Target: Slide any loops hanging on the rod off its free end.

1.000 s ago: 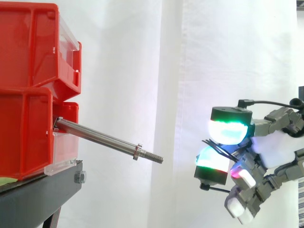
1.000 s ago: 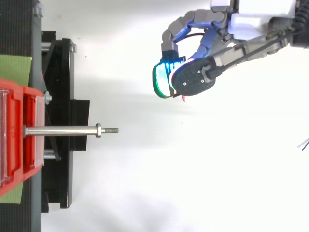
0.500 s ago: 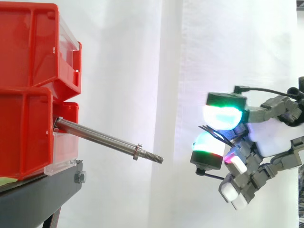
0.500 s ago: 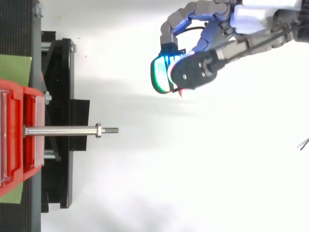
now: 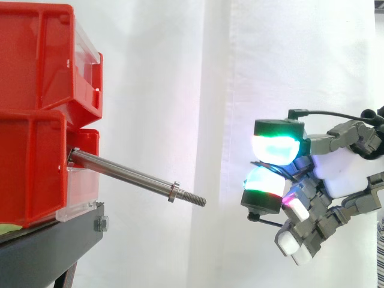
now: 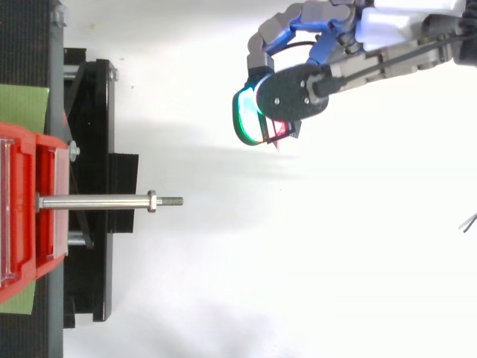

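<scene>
My hand [image 5: 341,175] has crept slightly closer to the steel rod [image 5: 126,174], still well off its threaded end. I can't tell whether it grips anything.

Two stacked red bins [image 5: 36,114] sit on the black stand [image 5: 54,246].

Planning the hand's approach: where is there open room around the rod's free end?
Bare room: between the rod's threaded tip and the hand, and on either side of the rod beyond the black stand. Crowded at the rod's root, against the red bins.
</scene>
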Controlling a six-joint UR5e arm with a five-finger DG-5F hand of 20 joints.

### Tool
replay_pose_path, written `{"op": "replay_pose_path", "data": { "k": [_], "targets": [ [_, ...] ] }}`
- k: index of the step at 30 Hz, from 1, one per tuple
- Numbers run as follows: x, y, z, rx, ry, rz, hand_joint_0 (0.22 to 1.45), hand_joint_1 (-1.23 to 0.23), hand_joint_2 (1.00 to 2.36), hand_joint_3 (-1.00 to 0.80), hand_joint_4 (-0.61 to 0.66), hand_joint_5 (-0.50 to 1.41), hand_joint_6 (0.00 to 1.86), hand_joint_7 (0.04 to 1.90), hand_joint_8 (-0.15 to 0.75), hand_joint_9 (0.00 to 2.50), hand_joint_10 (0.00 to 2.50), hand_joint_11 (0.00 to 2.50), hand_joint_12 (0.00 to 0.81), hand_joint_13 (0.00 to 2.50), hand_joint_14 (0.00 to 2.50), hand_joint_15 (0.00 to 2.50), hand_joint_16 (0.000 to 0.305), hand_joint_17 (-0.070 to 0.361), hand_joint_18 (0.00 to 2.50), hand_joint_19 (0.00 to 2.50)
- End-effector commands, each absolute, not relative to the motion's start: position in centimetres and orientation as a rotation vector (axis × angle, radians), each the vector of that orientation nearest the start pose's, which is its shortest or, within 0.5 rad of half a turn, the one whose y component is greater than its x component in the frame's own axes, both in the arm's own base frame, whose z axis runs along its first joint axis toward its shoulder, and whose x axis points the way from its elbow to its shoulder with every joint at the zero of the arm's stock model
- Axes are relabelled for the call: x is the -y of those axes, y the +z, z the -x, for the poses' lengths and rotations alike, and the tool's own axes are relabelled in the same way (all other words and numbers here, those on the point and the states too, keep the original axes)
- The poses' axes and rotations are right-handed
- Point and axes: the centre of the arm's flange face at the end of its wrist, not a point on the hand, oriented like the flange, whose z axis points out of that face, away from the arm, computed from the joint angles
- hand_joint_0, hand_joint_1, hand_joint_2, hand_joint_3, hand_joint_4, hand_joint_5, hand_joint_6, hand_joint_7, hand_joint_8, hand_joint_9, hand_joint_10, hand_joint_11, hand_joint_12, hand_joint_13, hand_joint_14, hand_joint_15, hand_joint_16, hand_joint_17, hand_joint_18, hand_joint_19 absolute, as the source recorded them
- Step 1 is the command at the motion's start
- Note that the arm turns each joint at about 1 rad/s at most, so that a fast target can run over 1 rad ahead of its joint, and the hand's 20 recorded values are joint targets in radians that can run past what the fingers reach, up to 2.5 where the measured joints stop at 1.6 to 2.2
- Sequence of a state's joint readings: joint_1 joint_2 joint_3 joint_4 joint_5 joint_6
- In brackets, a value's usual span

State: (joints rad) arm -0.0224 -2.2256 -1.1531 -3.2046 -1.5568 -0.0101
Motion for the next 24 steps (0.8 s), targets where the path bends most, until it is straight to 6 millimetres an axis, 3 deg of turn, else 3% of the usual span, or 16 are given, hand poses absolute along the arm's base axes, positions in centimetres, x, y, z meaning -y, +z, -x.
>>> {"op": "replay_pose_path", "data": {
  "k": [1, 7, 11, 12, 15, 18, 24],
  "targets": [
    [14.98, 28.24, -70.26, -1.405, 1.020, -1.435, 0.60, -0.61, 1.01, -0.30, 0.16, -0.11, 0.83, 1.12, 0.289, 1.00, 0.01, 0.46, 0.337, 0.80, 0.01, 0.33, 0.038, 0.085, 0.64, 0.35],
    [15.00, 28.24, -70.26, -1.404, 1.018, -1.436, 0.60, -0.74, 1.01, -0.27, 0.17, -0.12, 0.88, 1.07, 0.300, 0.97, 0.01, 0.46, 0.356, 0.81, 0.01, 0.32, 0.042, 0.094, 0.67, 0.32],
    [14.99, 28.23, -70.24, -1.405, 1.017, -1.437, 0.61, -0.75, 1.01, -0.32, 0.17, -0.13, 0.89, 1.03, 0.289, 0.96, 0.01, 0.47, 0.347, 0.80, 0.01, 0.33, 0.040, 0.091, 0.66, 0.34],
    [14.99, 28.22, -70.22, -1.406, 1.017, -1.438, 0.60, -0.75, 1.01, -0.36, 0.17, -0.13, 0.89, 1.03, 0.285, 0.96, 0.01, 0.47, 0.339, 0.79, 0.01, 0.32, 0.039, 0.088, 0.65, 0.35],
    [14.99, 28.33, -70.20, -1.405, 1.017, -1.437, 0.58, -0.53, 1.00, -0.50, 0.15, -0.13, 0.86, 1.00, 0.284, 0.96, 0.01, 0.45, 0.340, 0.78, 0.01, 0.33, 0.040, 0.090, 0.64, 0.35],
    [14.99, 28.22, -70.22, -1.406, 1.017, -1.438, 0.59, -0.40, 1.00, -0.50, 0.14, -0.12, 0.84, 1.03, 0.279, 0.96, 0.01, 0.44, 0.339, 0.77, 0.01, 0.33, 0.040, 0.090, 0.61, 0.37],
    [14.99, 28.29, -70.25, -1.405, 1.017, -1.437, 0.61, -0.54, 1.01, -0.37, 0.15, -0.13, 0.86, 1.09, 0.291, 0.94, 0.01, 0.45, 0.345, 0.77, 0.01, 0.33, 0.040, 0.089, 0.61, 0.35]
  ]
}}
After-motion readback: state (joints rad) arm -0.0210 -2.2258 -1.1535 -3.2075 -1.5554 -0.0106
